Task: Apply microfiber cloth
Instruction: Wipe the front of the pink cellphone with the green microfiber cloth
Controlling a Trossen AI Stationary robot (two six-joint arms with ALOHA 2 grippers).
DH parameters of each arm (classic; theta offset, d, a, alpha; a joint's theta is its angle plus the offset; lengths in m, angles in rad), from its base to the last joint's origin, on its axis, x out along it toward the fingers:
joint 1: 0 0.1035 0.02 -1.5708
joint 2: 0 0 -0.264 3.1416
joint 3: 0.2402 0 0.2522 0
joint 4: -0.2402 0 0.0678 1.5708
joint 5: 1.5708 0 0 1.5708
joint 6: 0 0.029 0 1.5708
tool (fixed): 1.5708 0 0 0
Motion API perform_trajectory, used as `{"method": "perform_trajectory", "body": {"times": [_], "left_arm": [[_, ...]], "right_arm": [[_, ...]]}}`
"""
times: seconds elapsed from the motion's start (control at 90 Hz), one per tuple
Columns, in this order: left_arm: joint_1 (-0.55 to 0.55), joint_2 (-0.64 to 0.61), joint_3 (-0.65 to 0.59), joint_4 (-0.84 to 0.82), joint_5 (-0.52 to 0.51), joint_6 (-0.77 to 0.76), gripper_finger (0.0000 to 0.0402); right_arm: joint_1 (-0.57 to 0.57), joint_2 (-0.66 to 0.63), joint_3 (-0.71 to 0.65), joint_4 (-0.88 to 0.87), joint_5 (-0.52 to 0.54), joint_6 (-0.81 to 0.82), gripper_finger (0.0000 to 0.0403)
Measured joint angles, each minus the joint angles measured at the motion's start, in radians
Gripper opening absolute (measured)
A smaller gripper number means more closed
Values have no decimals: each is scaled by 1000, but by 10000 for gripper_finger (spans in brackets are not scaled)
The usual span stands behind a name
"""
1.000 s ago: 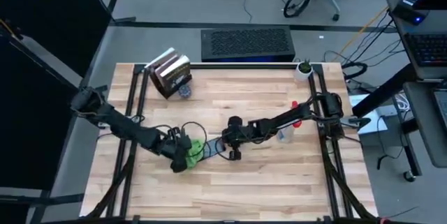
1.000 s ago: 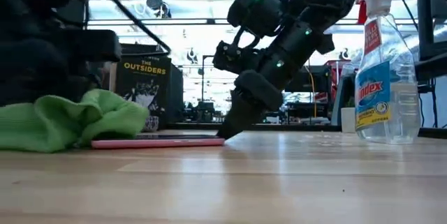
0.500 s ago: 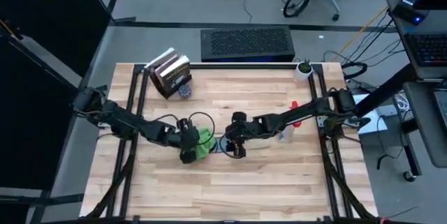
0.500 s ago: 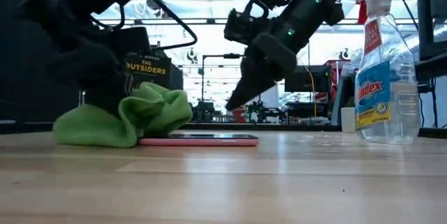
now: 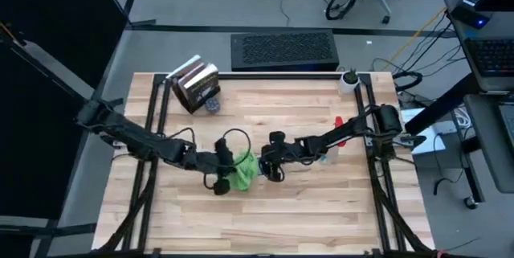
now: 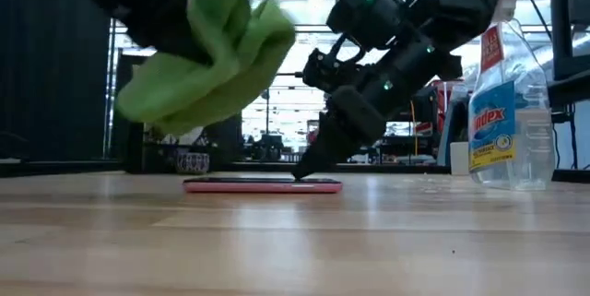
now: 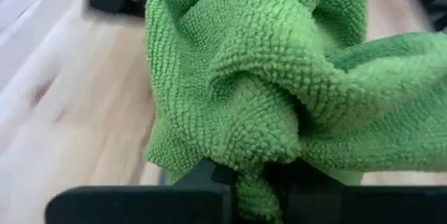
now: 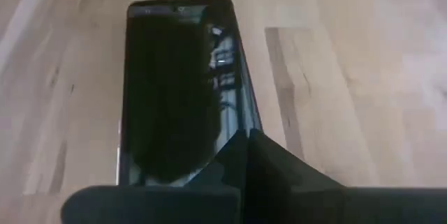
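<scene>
The microfiber cloth (image 6: 207,61), bright green and bunched, is off the table above the left end of a flat phone (image 6: 263,185) with a black screen and pink case. My left gripper (image 7: 258,182) is shut on the cloth; from above, the cloth (image 5: 242,169) covers most of the phone. My right gripper (image 6: 304,174) is shut, its tips down on the phone's right end. The phone (image 8: 178,84) lies flat on the wood, screen up. My left gripper pinches a bunched fold of the cloth (image 7: 255,172), several layers, between its two fingers. It comes slanting down from the table's left. The cloth is lifted clear of the table and phone and bulges out beyond the fingers, slack. My right gripper presses its shut fingertips (image 8: 248,151) on the phone's screen near the right end (image 6: 309,182). The fingers slant down from the table's right. The phone stays flat on the table.
A clear spray bottle (image 6: 502,102) with a red trigger stands right of the phone, beside my right arm (image 5: 329,141). Books (image 5: 195,85) stand at the far left and a small pot (image 5: 348,79) at the far right corner. The near half of the table (image 5: 265,218) is bare wood.
My left gripper has carried the cloth toward the table's right and up: it lay on the table by the phone's left end and now is clear above it. The phone slid a little to the right. My right gripper rose off the phone, then came back down on it.
</scene>
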State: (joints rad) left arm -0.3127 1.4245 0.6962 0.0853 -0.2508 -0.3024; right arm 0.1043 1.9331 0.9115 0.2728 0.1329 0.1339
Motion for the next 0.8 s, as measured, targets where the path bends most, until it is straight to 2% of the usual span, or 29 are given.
{"method": "perform_trajectory", "body": {"times": [0.233,0.4,0.589,0.8], "left_arm": [[39,212,-1,299,8,71,12],[76,352,-1,418,12,81,12],[96,473,4,437,12,59,12],[96,483,9,384,21,11,12]], "right_arm": [[0,8,0,9,-3,12,0],[0,9,0,9,-3,12,0],[0,10,0,5,-5,12,0],[0,10,-1,-3,-11,15,0]]}}
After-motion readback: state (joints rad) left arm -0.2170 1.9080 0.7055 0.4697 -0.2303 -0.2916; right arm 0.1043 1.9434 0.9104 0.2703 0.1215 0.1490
